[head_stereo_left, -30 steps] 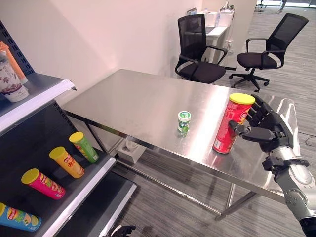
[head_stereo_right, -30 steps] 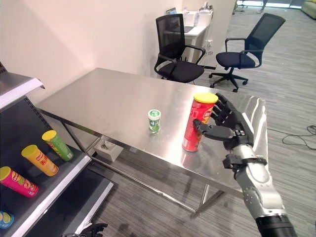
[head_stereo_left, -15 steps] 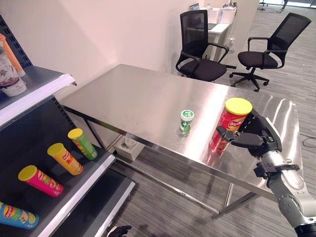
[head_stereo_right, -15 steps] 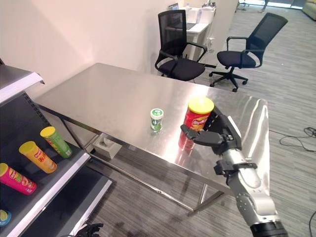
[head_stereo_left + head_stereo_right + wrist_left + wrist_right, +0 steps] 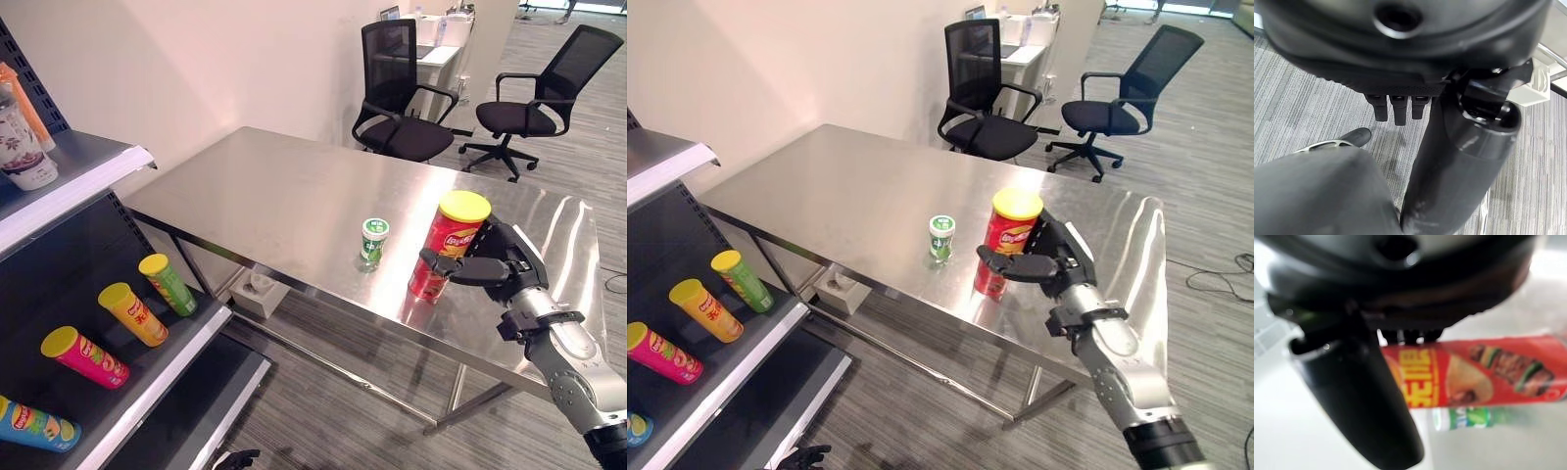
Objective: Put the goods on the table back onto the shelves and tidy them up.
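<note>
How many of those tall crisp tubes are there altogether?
5: a red tube upright on the table, and green, orange, pink and blue tubes standing on the shelf. Others may be hidden.

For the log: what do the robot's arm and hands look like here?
The right arm is silver-grey metal with a dark ring joint at the wrist. The right hand is black, with a thick glossy black thumb and a row of segmented black fingers. The left hand is likewise black, with blocky fingertips.
</note>
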Tool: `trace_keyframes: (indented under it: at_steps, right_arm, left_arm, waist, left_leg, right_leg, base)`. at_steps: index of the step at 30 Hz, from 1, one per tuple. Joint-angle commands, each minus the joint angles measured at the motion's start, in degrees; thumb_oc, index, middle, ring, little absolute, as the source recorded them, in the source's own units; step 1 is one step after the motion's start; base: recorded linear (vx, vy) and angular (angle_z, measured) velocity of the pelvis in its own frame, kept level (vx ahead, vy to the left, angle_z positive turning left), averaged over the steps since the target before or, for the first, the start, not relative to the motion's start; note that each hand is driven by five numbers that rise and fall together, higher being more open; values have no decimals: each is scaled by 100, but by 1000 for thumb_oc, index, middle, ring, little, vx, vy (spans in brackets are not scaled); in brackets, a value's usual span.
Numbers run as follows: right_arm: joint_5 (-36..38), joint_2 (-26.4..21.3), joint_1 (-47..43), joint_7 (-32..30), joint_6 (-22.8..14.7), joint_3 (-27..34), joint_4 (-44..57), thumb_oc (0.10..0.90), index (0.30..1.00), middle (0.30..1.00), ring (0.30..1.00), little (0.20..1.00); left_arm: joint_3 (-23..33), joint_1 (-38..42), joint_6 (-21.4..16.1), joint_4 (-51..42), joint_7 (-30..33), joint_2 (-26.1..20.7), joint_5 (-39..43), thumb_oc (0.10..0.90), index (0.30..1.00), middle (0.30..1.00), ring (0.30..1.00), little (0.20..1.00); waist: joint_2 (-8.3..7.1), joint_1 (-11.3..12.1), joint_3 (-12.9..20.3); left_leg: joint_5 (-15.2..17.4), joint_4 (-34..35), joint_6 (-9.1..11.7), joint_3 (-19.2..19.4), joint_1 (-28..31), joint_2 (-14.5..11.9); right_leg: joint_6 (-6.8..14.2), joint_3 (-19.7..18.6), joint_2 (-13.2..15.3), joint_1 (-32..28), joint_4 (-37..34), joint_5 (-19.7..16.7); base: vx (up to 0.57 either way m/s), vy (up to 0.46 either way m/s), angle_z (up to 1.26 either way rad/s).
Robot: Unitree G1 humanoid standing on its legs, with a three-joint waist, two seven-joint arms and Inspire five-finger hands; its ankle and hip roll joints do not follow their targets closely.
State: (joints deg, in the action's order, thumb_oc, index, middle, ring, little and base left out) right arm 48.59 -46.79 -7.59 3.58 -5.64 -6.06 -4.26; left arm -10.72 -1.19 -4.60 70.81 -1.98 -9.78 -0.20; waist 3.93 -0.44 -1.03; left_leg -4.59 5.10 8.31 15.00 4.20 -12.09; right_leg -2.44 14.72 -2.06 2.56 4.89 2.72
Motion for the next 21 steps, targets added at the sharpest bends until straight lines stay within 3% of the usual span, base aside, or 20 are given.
trace_keyframes:
  at_steps: [1, 6, 7, 8, 9, 21]
  right_arm:
    - [81, -71, -621, 8, -363, 271, 119, 800, 900, 900, 900, 900]
    - [108, -57, -914, -44, -311, 112, -216, 800, 900, 900, 900, 900]
    - [122, -51, -969, -47, -304, 86, -281, 711, 766, 766, 766, 766]
    - [123, -37, -1034, -79, -300, 69, -383, 491, 436, 436, 436, 436]
    - [123, -37, -1037, -78, -300, 67, -386, 400, 300, 300, 300, 300]
    - [-171, 189, -903, -276, -502, 490, -405, 400, 300, 300, 300, 300]
  left_arm:
    - [-316, 103, 69, 112, -84, -74, 0, 800, 900, 900, 900, 900]
    - [-334, 104, 80, 115, -98, -72, 85, 800, 900, 900, 900, 900]
    - [-341, 96, 77, 115, -97, -75, 97, 800, 900, 900, 900, 900]
    - [-343, 88, 83, 117, -95, -71, 129, 800, 900, 900, 900, 900]
    - [-342, 88, 83, 116, -95, -71, 129, 800, 900, 900, 900, 900]
    - [-255, 100, 73, 133, -22, -90, 169, 800, 900, 900, 900, 900]
  waist:
    - [-384, 264, 198]
    - [-403, 317, 208]
    - [-406, 323, 212]
    - [-411, 338, 214]
    - [-411, 337, 213]
    - [-392, 334, 208]
  left_leg:
    - [-525, -92, 625, 223, 785, -494]
    - [-531, -82, 623, 177, 782, -481]
    - [-532, -83, 623, 170, 782, -480]
    - [-541, -80, 626, 158, 785, -481]
    - [-541, -80, 626, 157, 785, -481]
    - [-501, -61, 598, 157, 796, -465]
  right_leg:
    - [629, -391, 248, -413, -461, 82]
    - [634, -376, 254, -430, -476, 75]
    - [636, -373, 255, -432, -478, 75]
    - [637, -366, 255, -444, -483, 77]
    - [637, -365, 255, -445, -483, 77]
    - [644, -354, 256, -466, -496, 84]
  base:
    - [0, 0, 0]
    - [1, 2, 4]
    - [13, 4, 4]
    - [9, 3, 4]
    - [0, 1, 5]
    - [0, 0, 3]
